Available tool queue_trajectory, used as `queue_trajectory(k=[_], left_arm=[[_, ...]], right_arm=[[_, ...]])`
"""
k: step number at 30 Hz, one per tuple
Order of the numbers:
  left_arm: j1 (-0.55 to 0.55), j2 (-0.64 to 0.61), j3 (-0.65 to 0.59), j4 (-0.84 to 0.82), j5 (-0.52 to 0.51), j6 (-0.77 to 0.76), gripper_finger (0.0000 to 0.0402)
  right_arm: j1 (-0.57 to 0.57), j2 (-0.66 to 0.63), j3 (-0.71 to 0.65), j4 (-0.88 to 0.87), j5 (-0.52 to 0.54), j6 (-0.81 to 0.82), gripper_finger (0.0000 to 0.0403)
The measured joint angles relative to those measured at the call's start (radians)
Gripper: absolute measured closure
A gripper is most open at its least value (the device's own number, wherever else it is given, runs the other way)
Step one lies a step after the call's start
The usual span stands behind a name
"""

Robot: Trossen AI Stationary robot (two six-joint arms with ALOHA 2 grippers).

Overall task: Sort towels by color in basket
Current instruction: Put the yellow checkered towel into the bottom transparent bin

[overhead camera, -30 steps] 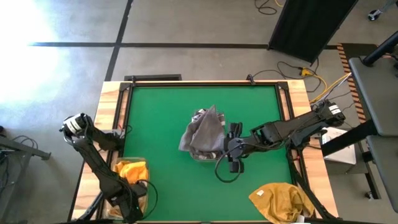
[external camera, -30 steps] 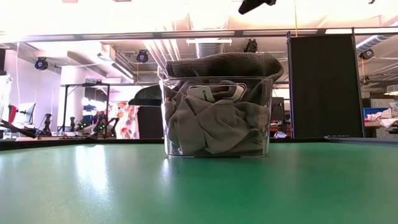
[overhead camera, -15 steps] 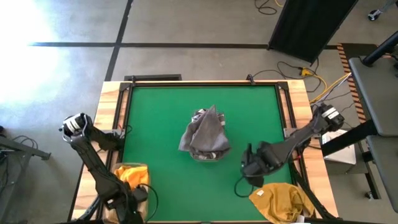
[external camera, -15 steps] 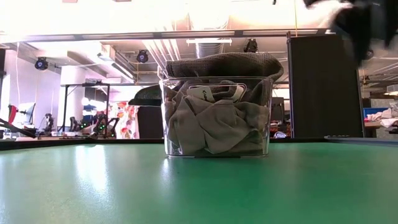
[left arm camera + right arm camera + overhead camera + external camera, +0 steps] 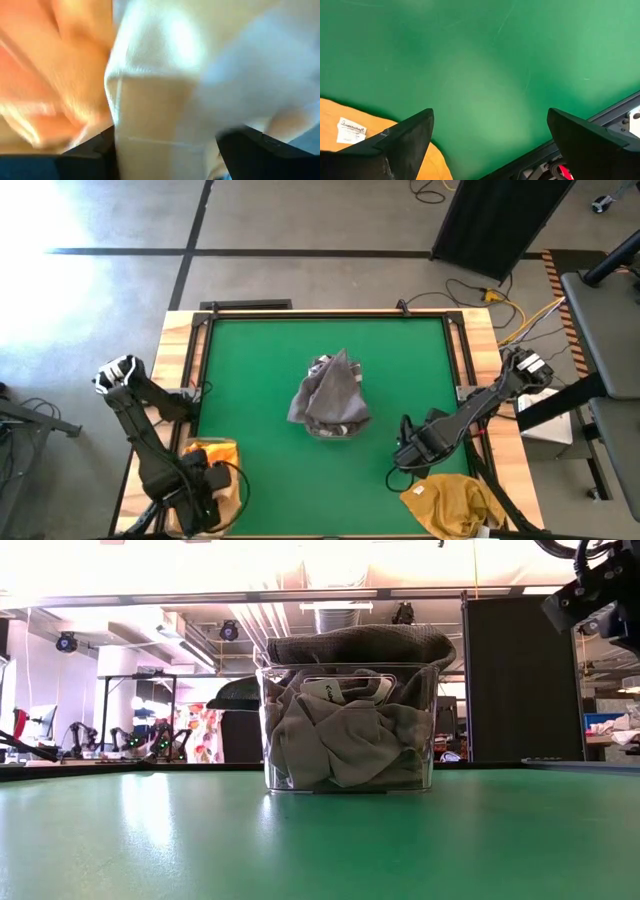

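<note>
Left gripper point(image 5: 205, 492) buried in blurred orange towel point(image 5: 55, 75), basket point(image 5: 212, 450) half-hidden

1. Left arm point(image 5: 150, 442): dark, near-black links with a white-and-grey rounded housing at its base joint by the table's left edge
2. A thin black cable loops out beside the left gripper point(image 5: 205, 492), whose body is boxy and black
3. Right arm point(image 5: 478, 406): the same dark links, with a white-and-black housing at its base by the table's right edge
4. A black cable curls under the right gripper point(image 5: 408, 452)
5. The right gripper's fingers point(image 5: 395, 145) are matte black wedges that taper to points
6. In the low view the right gripper point(image 5: 600, 595) shows as blocky black parts with a cable loop above
</note>
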Motion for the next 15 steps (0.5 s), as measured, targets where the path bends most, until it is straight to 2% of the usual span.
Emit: queue_trajectory(k=[6,12,15], left_arm=[[-0.002,0.005,0.125,-0.119,-0.249,0.05,0.0161],[-0.019,0.009,0.169,-0.125,-0.383,0.098,0.0161],[-0.027,0.009,0.169,-0.126,-0.416,0.096,0.0161]], right_arm=[[0.0,0.0,0.0,0.001,-0.001,0.01,0.0021],[0.0,-0.001,0.0,0.003,0.001,-0.007,0.0021],[0.0,-0.001,0.0,0.003,0.001,-0.015,0.0021]])
